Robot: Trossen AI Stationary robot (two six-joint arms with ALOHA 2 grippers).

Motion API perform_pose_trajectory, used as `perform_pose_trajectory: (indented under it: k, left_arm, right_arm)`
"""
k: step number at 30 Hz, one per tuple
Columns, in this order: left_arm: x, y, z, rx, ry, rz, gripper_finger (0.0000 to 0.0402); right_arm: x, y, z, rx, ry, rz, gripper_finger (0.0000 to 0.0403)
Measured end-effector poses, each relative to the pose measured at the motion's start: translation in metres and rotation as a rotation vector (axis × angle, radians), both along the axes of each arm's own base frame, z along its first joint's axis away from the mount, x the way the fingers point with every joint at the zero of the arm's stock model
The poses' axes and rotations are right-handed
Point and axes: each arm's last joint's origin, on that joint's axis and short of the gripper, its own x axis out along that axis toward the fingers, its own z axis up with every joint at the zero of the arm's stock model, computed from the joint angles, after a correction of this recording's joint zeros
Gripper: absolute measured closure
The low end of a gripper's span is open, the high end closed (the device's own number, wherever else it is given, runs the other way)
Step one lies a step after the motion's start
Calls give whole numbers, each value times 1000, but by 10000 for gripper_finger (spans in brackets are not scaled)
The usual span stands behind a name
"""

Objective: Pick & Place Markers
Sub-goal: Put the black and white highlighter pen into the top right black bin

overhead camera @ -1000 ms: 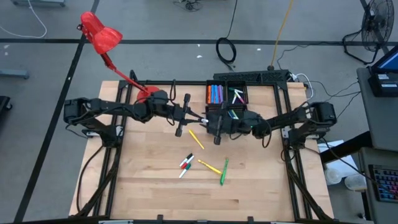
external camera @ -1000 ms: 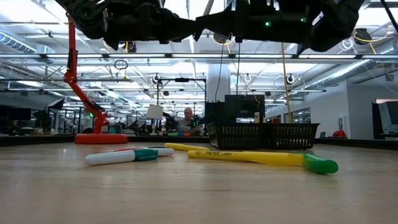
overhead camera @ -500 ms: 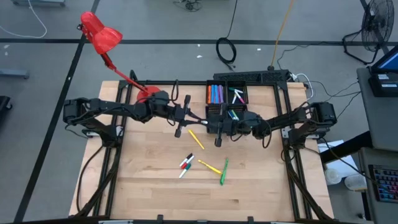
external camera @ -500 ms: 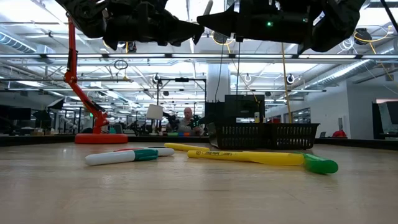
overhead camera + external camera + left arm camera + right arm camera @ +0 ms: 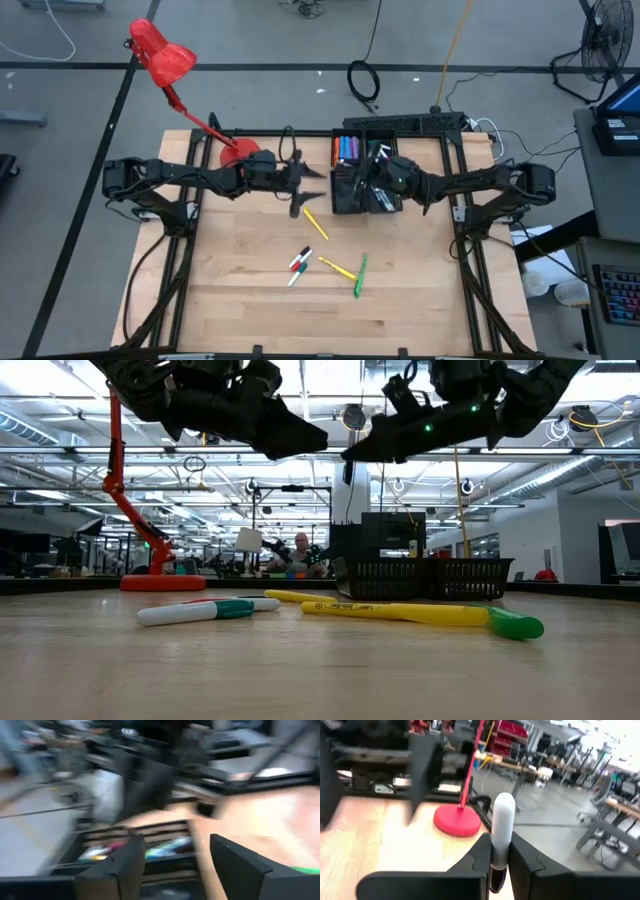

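My right gripper (image 5: 358, 186) hangs level above the near part of the black tray (image 5: 392, 128), shut on a marker with a white end (image 5: 502, 822). My left gripper (image 5: 306, 181) hovers open just left of the tray with nothing between its fingers (image 5: 127, 865). Several markers lie flat on the wooden table: a yellow one (image 5: 315, 222), a red and a green-white pair (image 5: 298, 263), another yellow one (image 5: 337, 267) and a green one (image 5: 359, 276). More markers (image 5: 346, 151) lie in the tray's compartments. My right gripper pinches the marker's white part between its two fingers (image 5: 520, 857). The fingers reach level from the table's right side. The white end sticks out beyond the fingertips, and the marker is lifted clear of table and tray.
A red desk lamp stands with its base (image 5: 240, 153) at the table's far left, close behind my left arm. The tray (image 5: 420, 575) sits at the far edge. The loose markers (image 5: 195, 612) lie mid-table, with bare wood toward the near edge.
My right gripper has shut on the marker that my left gripper held out, and my left gripper has opened and let go, rolling a little. My right gripper has then swung toward the far edge, over the tray, carrying the marker.
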Motion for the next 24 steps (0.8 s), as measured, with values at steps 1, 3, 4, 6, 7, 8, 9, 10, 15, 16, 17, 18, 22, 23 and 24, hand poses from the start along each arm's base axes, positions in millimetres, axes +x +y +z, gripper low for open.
perform_pose_trajectory:
  k: [1, 3, 4, 6, 7, 8, 9, 10, 15, 16, 17, 18, 22, 23, 24]
  left_arm:
    - [0, 2, 1, 20, -4, 42, 170]
    - [-1, 4, 1, 47, 0, 125, 161]
    - [-1, 5, 1, 53, 3, 160, 158]
    - [-1, 6, 1, 55, 9, 226, 153]
    - [-2, 7, 0, 52, 20, 252, 151]
    - [-2, 8, -2, 53, 38, 269, 150]
    - [-3, 9, -4, 55, 59, 285, 150]
    - [-3, 9, -6, 56, 80, 294, 150]
    - [-4, 8, -8, 56, 106, 300, 160]
    - [-4, 9, -8, 56, 106, 301, 162]
    - [-4, 9, -8, 56, 106, 302, 164]
    - [-4, 9, -8, 56, 106, 302, 167]
    - [-4, 8, -8, 51, 105, 302, 175]
    - [-4, 9, -8, 51, 105, 303, 177]
    - [-4, 9, -8, 51, 105, 303, 179]
  right_arm:
    - [-2, -5, -1, 17, 19, -12, 376]
    - [-8, -14, -7, 34, 46, -39, 376]
    - [-11, -20, -11, 37, 56, -66, 376]
    - [-19, -31, -18, 51, 74, -149, 376]
    - [-23, -36, -21, 62, 79, -187, 376]
    - [-27, -41, -25, 74, 85, -223, 376]
    - [-32, -47, -29, 92, 93, -249, 376]
    - [-37, -52, -34, 117, 105, -275, 376]
    - [-63, -76, -56, 258, 142, -415, 376]
    - [-67, -78, -60, 281, 146, -434, 376]
    - [-71, -80, -63, 302, 147, -453, 376]
    - [-74, -82, -65, 319, 146, -470, 376]
    - [-80, -87, -68, 377, 138, -514, 359]
    - [-80, -87, -68, 383, 136, -516, 350]
    - [-80, -87, -68, 383, 133, -516, 340]
